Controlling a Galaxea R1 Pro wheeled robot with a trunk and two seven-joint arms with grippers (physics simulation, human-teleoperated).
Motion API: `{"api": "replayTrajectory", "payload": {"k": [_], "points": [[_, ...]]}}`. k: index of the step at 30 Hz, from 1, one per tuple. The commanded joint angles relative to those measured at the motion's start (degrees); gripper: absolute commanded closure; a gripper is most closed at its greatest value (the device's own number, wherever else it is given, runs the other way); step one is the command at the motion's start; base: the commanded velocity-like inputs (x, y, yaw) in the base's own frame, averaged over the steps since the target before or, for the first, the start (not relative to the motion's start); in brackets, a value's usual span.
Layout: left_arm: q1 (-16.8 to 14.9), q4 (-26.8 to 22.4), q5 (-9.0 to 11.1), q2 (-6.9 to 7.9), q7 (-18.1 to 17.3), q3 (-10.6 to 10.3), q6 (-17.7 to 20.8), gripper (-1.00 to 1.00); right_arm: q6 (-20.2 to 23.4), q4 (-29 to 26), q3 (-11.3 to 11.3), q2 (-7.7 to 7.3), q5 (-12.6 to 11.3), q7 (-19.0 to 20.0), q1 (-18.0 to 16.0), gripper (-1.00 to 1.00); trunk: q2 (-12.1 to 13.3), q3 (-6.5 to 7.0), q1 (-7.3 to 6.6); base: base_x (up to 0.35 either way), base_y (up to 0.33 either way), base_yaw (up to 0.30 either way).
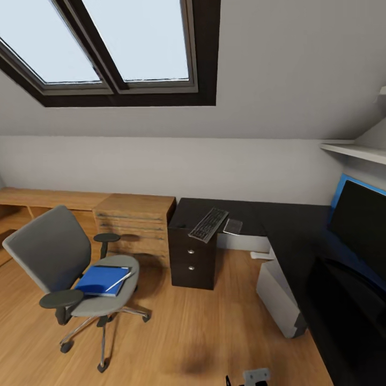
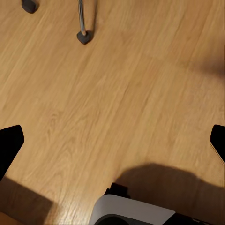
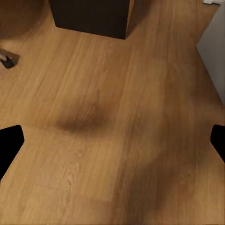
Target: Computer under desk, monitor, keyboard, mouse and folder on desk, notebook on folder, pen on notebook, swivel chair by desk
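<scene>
1 swivel chair [image 1: 53, 257] — 1 folder [image 1: 101, 280] — 1 keyboard [image 1: 208, 224] — 1 monitor [image 1: 360, 222] — 1 computer [image 1: 279, 297]

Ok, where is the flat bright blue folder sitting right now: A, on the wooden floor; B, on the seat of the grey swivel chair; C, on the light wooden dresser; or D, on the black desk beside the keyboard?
B: in the head view the flat bright blue folder lies on the padded seat of the grey swivel chair, with a thin white pen across it, apart from the black desk.
</scene>
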Motion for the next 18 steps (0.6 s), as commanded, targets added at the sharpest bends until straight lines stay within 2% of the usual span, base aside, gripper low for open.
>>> {"api": "replayTrajectory", "payload": {"k": [1,18], "points": [[-0.01,-0.07,0.60,0.06,0.40,-0.42,-0.21,-1.00,-0.15,0.04,0.50,0.00,-0.36,-0.26,-0.05,-1.00,-0.06,-0.07,0.05,0.324,0.000,0.000],[-0.01,-0.07,0.60,0.06,0.40,-0.42,-0.30,-1.00,-0.29,0.27,0.60,0.29,-0.50,-0.05,-0.06,-1.00,-0.06,-0.05,0.05,0.327,0.003,-0.004]]}}
